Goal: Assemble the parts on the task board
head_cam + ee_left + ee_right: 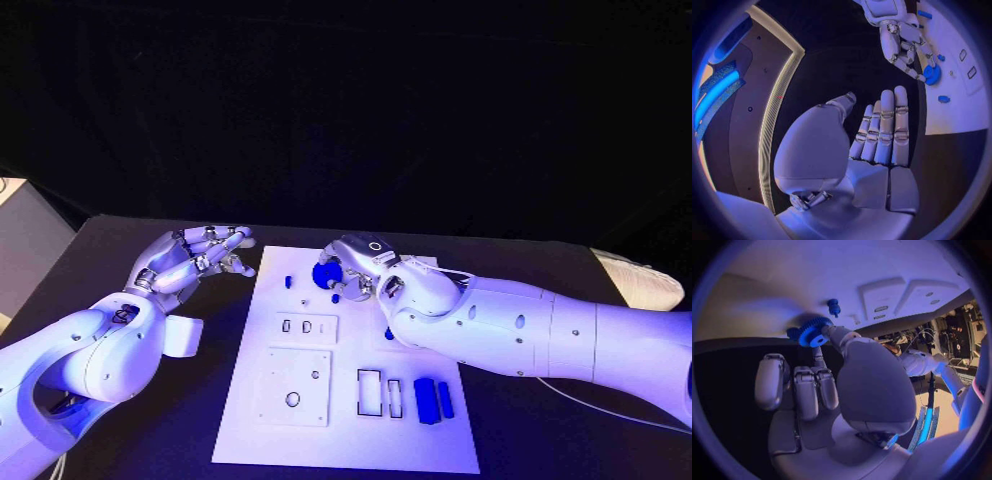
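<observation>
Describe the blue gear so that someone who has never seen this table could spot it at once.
Start at the white task board in the middle of the black table and go to its far end, where the right hand reaches in. The blue gear is at that hand's fingertips. Unlike the small blue peg beside it and the long blue bars at the near end, it is a round toothed disc.

Both arms are cased in smooth white shells, rounded and bulky at the forearm, with small dark screw holes dotting the right arm (548, 335). The left arm (87, 350) carries a small dark round mark near its wrist and a pale boxy block on its inner side. A thin pale cable trails beneath the right forearm. The left hand (195, 258) and right hand (368, 270) are silver metal, with segmented fingers, pale smooth pads, and a broad rounded palm cover.
</observation>
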You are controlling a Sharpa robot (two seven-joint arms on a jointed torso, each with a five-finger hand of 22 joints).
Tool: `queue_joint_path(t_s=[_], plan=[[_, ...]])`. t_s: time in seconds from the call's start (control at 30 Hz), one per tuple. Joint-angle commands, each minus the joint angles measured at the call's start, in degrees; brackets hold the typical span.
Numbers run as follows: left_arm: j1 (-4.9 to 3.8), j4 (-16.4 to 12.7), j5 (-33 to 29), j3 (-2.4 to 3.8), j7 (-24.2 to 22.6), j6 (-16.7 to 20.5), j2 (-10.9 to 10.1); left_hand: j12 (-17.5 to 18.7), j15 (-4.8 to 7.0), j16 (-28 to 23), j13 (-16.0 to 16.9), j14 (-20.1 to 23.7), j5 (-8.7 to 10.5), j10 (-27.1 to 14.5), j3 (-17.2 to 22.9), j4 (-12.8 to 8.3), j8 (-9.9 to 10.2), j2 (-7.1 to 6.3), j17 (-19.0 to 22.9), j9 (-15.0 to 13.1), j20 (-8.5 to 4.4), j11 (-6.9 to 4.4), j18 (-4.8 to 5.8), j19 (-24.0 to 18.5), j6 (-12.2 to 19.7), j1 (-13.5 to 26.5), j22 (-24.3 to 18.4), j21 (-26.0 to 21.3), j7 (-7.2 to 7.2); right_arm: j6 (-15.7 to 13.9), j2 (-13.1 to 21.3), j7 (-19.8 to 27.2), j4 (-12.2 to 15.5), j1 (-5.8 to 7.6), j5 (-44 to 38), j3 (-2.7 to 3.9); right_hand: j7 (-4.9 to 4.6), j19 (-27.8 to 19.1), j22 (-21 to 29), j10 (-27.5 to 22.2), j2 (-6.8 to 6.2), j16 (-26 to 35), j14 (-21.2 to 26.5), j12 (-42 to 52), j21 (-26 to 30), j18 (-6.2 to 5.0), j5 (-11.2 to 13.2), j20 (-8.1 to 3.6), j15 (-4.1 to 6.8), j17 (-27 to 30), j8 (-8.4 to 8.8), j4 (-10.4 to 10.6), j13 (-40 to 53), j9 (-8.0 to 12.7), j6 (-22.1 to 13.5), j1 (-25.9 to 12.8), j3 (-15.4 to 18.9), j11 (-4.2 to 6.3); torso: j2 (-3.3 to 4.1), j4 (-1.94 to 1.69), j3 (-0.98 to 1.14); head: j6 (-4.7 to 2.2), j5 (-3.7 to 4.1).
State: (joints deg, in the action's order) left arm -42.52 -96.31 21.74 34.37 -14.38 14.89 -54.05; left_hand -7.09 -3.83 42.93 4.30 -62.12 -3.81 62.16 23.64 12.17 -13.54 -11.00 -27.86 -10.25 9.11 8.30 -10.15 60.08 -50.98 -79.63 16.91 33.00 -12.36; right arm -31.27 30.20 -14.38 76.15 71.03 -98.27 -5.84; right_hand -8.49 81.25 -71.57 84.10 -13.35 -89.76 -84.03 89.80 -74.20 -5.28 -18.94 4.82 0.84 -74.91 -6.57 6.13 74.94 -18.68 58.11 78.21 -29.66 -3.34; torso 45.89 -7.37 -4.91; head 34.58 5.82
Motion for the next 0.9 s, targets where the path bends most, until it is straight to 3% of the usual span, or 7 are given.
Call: queue_joint_path(t_s=[0.03, 0.27, 0.37, 0.67, 0.9], plan=[[0.02, -0.14, -0.33, 0.05, -0.08, -0.59, 0.07, -0.33, -0.15, 0.26, 0.08, 0.39, 0.16, -0.08, -0.12, -0.31, -0.19, 0.28, -0.04, -0.06, 0.15, -0.08, -0.26, -0.41, 0.17, -0.28, 0.09, 0.27, 0.20, 0.44, -0.20, -0.14, -0.23, -0.05, -1.02, 0.00, 0.57, 0.25, 0.15, 5.90, 0.12, -0.24, -5.97, 0.20, -0.15, 1.04, 0.04, -0.14, 0.34, -15.09, -0.84, -0.06, 15.06, -1.03, 1.44, -0.25, -0.36, 0.26, -0.01, -0.02, -0.04, -0.01, 0.00], [0.02, -0.15, -0.32, 0.05, 0.05, -0.67, -0.02, -0.34, -0.18, 0.33, 0.06, 0.45, 0.17, -0.15, -0.22, -0.23, -0.20, 0.34, -0.01, -0.08, 0.16, -0.04, -0.24, -0.47, 0.24, -0.27, 0.14, 0.36, 0.15, 0.97, -0.45, 0.05, -0.78, -0.05, -0.79, 0.00, 0.39, 0.11, 0.35, 5.90, -0.10, -0.19, -5.94, 0.20, 0.09, 0.99, 0.34, -0.05, 0.21, -14.94, -0.56, -0.14, 15.06, -0.96, 0.98, -0.75, -0.56, 0.09, 0.02, 0.00, -0.01, 0.03, -0.02], [0.02, -0.14, -0.31, 0.05, 0.09, -0.69, -0.03, -0.34, -0.18, 0.33, 0.06, 0.45, 0.17, -0.15, -0.22, -0.23, -0.20, 0.34, -0.01, -0.08, 0.16, -0.04, -0.24, -0.47, 0.24, -0.27, 0.14, 0.36, 0.15, 1.12, -0.56, 0.20, -0.98, -0.05, -0.63, 0.00, -0.13, -0.14, 0.72, 5.43, -0.96, -0.12, -5.89, -0.33, 0.55, 0.92, 0.59, 0.24, -0.18, -14.75, 0.40, 0.06, 14.49, -0.61, -0.54, -2.17, -0.30, -0.34, 0.01, 0.02, 0.00, 0.03, -0.12], [0.02, -0.12, -0.30, 0.05, 0.16, -0.71, -0.05, -0.34, -0.18, 0.33, 0.06, 0.45, 0.17, -0.15, -0.22, -0.23, -0.20, 0.34, -0.01, -0.08, 0.16, -0.04, -0.24, -0.47, 0.24, -0.27, 0.14, 0.36, 0.15, 1.35, -0.57, -0.01, -1.34, -0.06, -0.11, 0.00, -0.67, -0.53, 1.36, 4.09, -1.56, -0.04, -5.83, -1.86, 1.36, 0.75, 1.59, 0.79, -0.74, -14.51, 1.64, 0.69, 12.89, -0.19, -2.19, -3.99, 0.51, -0.87, -0.02, 0.03, 0.04, 0.07, -0.13], [0.02, -0.01, -0.29, 0.05, 0.22, -0.73, 0.09, -0.34, -0.19, 0.35, 0.05, 0.49, 0.17, -0.21, -0.28, -0.20, -0.19, 0.36, 0.01, -0.08, 0.17, -0.02, -0.24, -0.52, 0.30, -0.29, 0.16, 0.40, 0.12, 1.13, -0.54, 0.16, -1.39, -0.06, 0.97, 0.00, -0.91, -0.67, 1.64, 3.57, -1.26, -0.01, -5.81, -2.48, 1.90, 0.65, 1.82, 1.15, -1.03, -14.42, 2.52, 2.88, 12.30, 0.13, -3.24, -6.81, 2.08, -1.15, 0.04, 0.04, 0.06, -0.06, -0.07]])
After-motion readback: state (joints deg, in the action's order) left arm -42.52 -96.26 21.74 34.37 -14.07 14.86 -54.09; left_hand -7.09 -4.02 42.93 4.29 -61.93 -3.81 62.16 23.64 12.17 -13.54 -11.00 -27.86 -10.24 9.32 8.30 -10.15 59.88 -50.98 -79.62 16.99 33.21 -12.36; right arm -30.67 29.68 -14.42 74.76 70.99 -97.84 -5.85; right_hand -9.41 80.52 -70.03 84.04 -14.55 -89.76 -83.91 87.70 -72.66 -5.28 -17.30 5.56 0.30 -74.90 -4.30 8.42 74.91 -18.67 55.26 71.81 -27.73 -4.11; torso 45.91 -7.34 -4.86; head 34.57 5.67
